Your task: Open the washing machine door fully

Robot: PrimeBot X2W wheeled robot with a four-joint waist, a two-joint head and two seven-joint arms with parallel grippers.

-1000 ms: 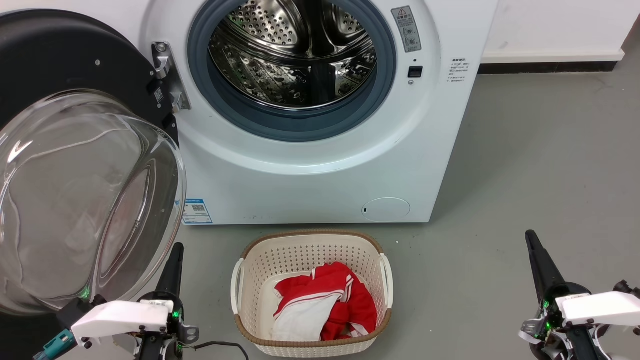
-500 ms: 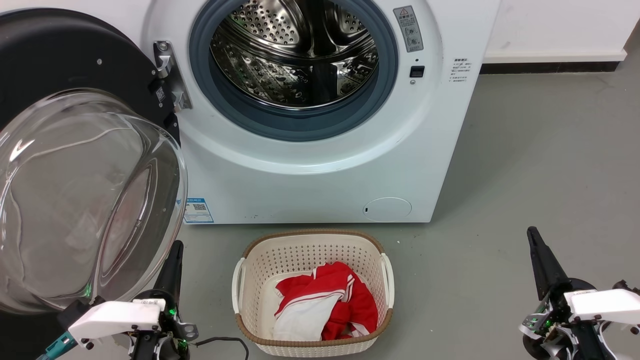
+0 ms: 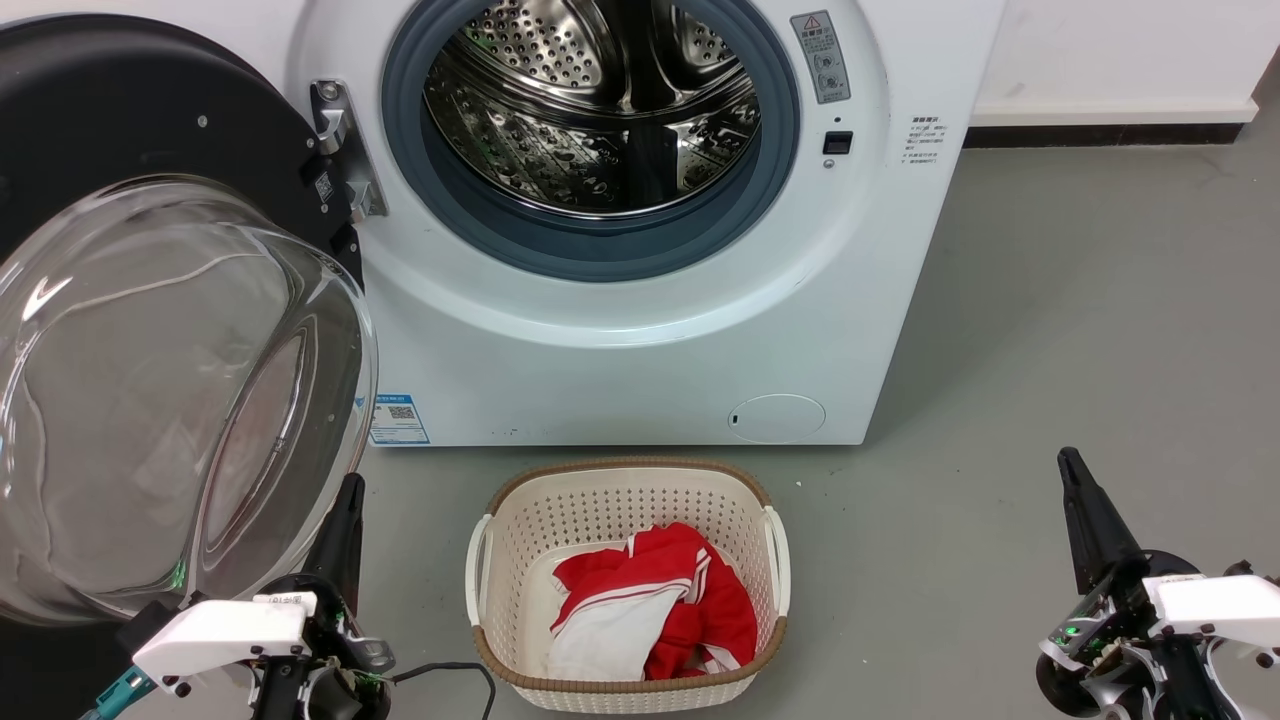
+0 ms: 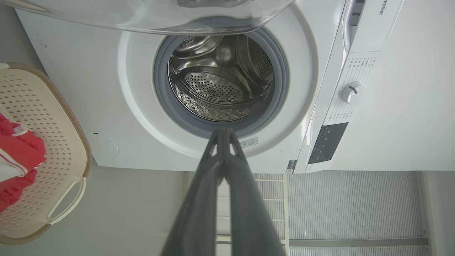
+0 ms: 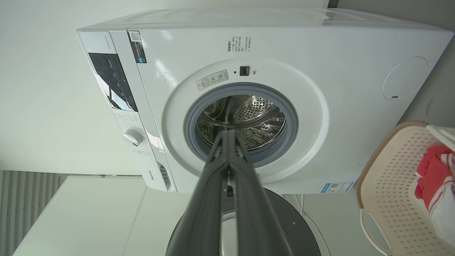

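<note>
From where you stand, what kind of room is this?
Probably a laundry room or utility corner: a white front-loading washing machine with its door swung open, and a laundry basket of red and white clothes on the grey floor.

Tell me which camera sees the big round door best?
The head view: most of the washing machine door shows there. The left wrist view catches its glass rim; the right wrist view, some black disc.

The washing machine door [image 3: 120,110] is matt black plastic around glossy clear glass. The drum [image 3: 590,110] is shiny perforated steel, and its ring [image 3: 600,255] is dull grey rubber. The machine body [image 3: 600,380] is smooth, glossy white. The basket [image 3: 620,500] is perforated cream plastic holding soft red-and-white cloth [image 3: 690,600].
</note>
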